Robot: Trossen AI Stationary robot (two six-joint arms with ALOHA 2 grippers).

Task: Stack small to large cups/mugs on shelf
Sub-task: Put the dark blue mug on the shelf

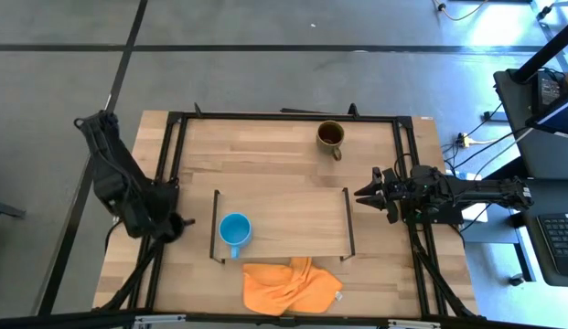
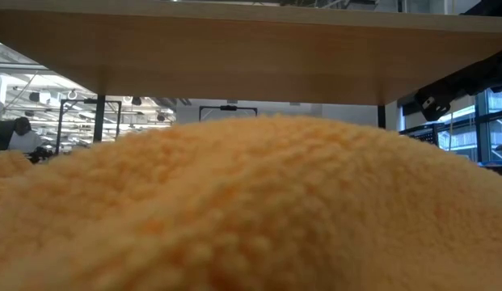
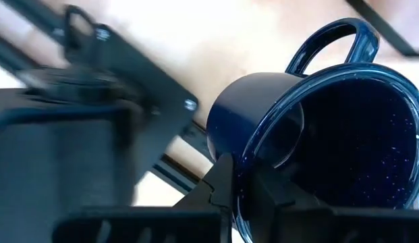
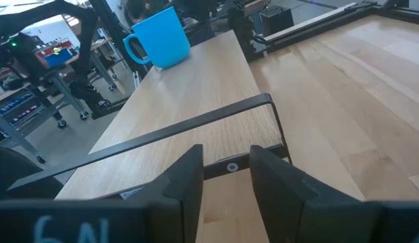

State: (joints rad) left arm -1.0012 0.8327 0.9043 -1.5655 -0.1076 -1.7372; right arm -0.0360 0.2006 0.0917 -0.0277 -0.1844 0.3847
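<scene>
3 mugs: light-blue mug [image 1: 234,229] on shelf [image 1: 293,210], 9 o'clock end; olive-brown mug [image 1: 330,135] on table at shelf's 12 o'clock; dark mug [image 3: 317,135] pinched at rim by left gripper [image 1: 176,224], off shelf's 9 o'clock. Right gripper [image 1: 364,193] at 3 o'clock, fingers spread, empty. 1 orange cloth [image 1: 288,285] at 6.

A light-blue mug [image 1: 234,230] stands on the pale wood shelf [image 1: 293,212]. An olive-brown mug [image 1: 330,135] sits farther off, an orange cloth [image 1: 288,285] nearer. The dark-blue mug [image 3: 317,135] is white-speckled inside.
</scene>
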